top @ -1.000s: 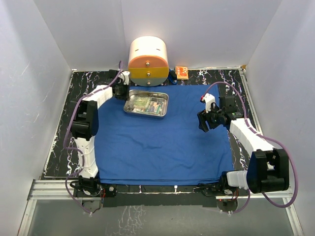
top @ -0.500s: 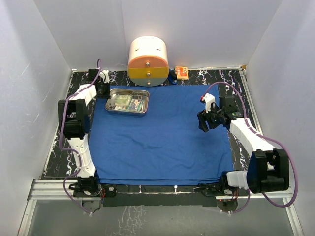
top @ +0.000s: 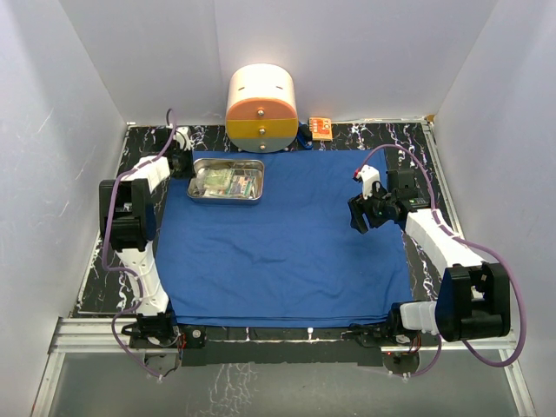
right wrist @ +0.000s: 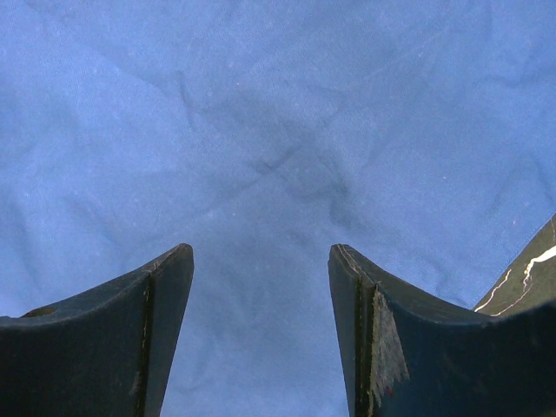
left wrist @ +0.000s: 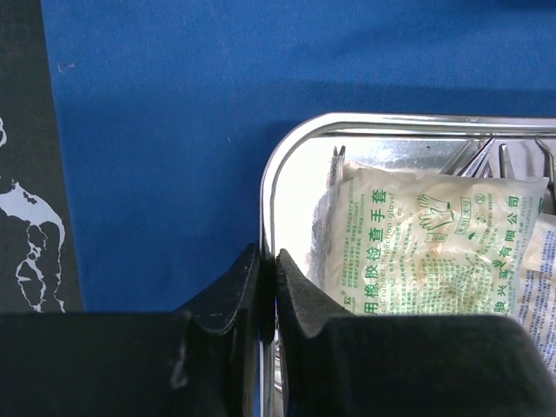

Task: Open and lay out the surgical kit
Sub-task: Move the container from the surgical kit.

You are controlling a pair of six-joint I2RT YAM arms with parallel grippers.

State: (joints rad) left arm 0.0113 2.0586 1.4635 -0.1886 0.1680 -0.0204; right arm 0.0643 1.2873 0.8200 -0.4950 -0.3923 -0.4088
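Surgical kit's blue cloth (top: pixel 287 252) lies spread flat over the middle of the black marbled counter (top: pixel 104 252), its near edge at 6 o'clock by the arm bases. At 3 o'clock the right gripper (top: pixel 363 213) hangs over the cloth's right side; its wrist view shows the right gripper (right wrist: pixel 259 252) released, jaws wide apart, with only bare cloth between them and a sliver of counter at the lower right.

Farther back, at about 11 o'clock on the cloth, sits the steel tray (top: pixel 224 199), long side running left to right. The left gripper (top: pixel 180 162) is at its left end. In the left wrist view the left gripper (left wrist: pixel 268 261) is clenched on the tray's (left wrist: pixel 365 122) rim, one finger outside the wall and one inside. Inside the tray lies a clear packet (left wrist: pixel 426 243) printed with green characters, a second packet (left wrist: pixel 534 269) just beside it at the right edge, and metal instruments (left wrist: pixel 473 156) poke out from beneath them towards the far wall.

Beyond the cloth, at 12 o'clock, stands the round container (top: pixel 261 109), cream above and orange below. A small orange box (top: pixel 320 128) lies just right of it.
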